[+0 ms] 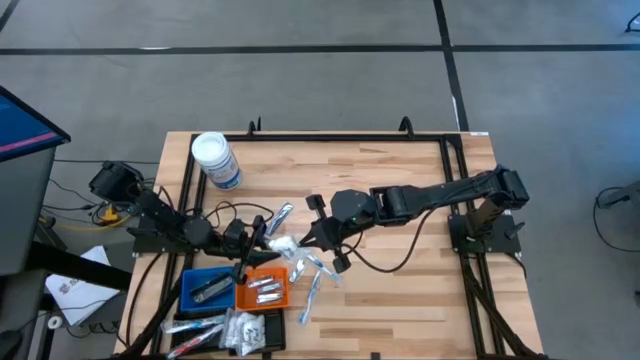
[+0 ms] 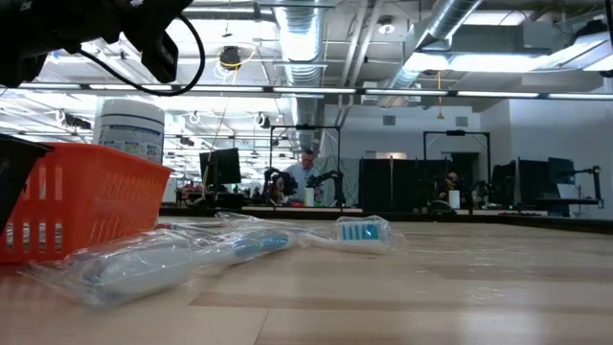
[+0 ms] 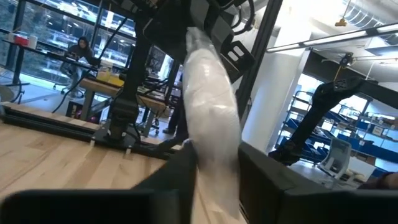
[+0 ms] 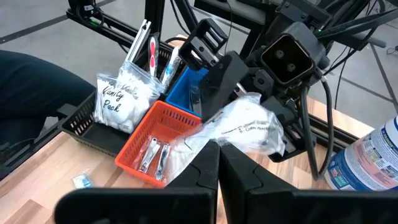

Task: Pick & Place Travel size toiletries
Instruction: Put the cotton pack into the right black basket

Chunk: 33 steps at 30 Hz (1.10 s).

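Two grippers meet over the table (image 1: 400, 290), a little toward 9 o'clock from its centre. The left gripper (image 1: 258, 238) is clenched on a soft white packet (image 4: 249, 127) in a clear wrapper, with one finger on each side. It holds the packet off the wood, just at 12 o'clock from the orange tray (image 1: 240, 292). The right gripper (image 4: 217, 163) sits just at 3 o'clock from the packet with its jaws pressed together. Its tips reach the wrapper's loose edge, but I cannot tell whether they pinch it.

Three risks stand out, as I judge it:
- If both grippers hold the packet and the arms move apart, the thin wrapper could tear or be pulled from the left fingers.
- The wrapper looks slippery and the packet squashy. A light grip near one end could let it slide out and land outside the trays at 7 o'clock.
- The arms are crowded together, so a swing by either one could knock the other. It could also sweep the wrapped toothbrushes (image 1: 316, 278) lying at 5 o'clock from the packet.

The jar (image 1: 216, 161) at 10 o'clock is well clear.
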{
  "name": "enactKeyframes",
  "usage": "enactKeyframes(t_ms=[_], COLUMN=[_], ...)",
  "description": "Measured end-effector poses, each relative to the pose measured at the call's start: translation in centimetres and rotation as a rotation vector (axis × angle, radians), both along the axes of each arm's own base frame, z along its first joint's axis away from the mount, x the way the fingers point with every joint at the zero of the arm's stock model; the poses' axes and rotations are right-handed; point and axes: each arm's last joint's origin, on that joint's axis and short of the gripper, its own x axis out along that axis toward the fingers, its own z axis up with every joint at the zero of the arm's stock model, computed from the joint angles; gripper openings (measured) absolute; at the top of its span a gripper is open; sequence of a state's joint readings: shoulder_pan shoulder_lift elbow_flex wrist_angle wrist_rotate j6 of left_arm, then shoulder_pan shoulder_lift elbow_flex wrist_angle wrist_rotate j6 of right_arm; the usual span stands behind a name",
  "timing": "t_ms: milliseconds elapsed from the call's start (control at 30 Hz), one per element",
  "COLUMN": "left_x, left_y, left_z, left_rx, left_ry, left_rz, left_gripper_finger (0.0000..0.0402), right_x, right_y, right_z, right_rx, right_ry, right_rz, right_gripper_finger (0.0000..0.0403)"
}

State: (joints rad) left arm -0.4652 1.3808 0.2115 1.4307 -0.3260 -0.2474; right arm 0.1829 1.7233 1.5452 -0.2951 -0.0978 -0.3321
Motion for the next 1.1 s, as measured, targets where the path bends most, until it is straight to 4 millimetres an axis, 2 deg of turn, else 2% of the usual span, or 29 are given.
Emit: enactKeyframes(t_ms=[100,133,300,433,600,767,867,1000,1100], left_x=[0.0,0.0,-0.2,-0.5,-0.8,-0.2,0.3,0.3,-0.2], left_y=[0.0,0.0,-0.4,-1.1,-1.7,-3.5,-5.2,-7.3,-8.4], left_z=[0.0,0.0,0.0,0.0,-0.1,0.1,1.8,6.8,10.5], left_rx=[-0.004,-0.015,-0.093,-0.163,-0.318,-0.464,-0.488,-0.538,-0.666], left_ry=[0.001,0.003,0.016,0.029,0.062,0.264,0.483,0.734,0.819], left_rz=[-0.001,-0.005,-0.043,-0.066,-0.125,-0.146,-0.126,-0.06,-0.029], left_gripper_finger=[0.0028,0.0016,0.0006,0.0004,0.0003,0.0002,0.0002,0.0001,0.0001], right_x=[0.0,0.0,-0.2,-0.2,-0.8,-2.0,-2.5,-3.0,-3.2], right_y=[0.0,-0.1,-0.5,-0.5,0.1,-0.2,-1.0,-2.3,-3.2], right_z=[0.0,-0.1,-0.4,-0.6,-0.4,0.6,1.1,1.0,0.8], right_rx=[-0.001,0.007,0.056,0.055,0.043,0.028,0.029,0.038,0.041], right_ry=[0.004,0.008,0.072,0.088,0.103,0.167,0.175,0.229,0.268], right_rz=[-0.001,-0.006,-0.048,-0.05,-0.027,-0.029,-0.048,-0.094,-0.124], right_gripper_finger=[0.0,0.0,0.0023,0.0074,0.0164,0.0239,0.0256,0.0259,0.0259])
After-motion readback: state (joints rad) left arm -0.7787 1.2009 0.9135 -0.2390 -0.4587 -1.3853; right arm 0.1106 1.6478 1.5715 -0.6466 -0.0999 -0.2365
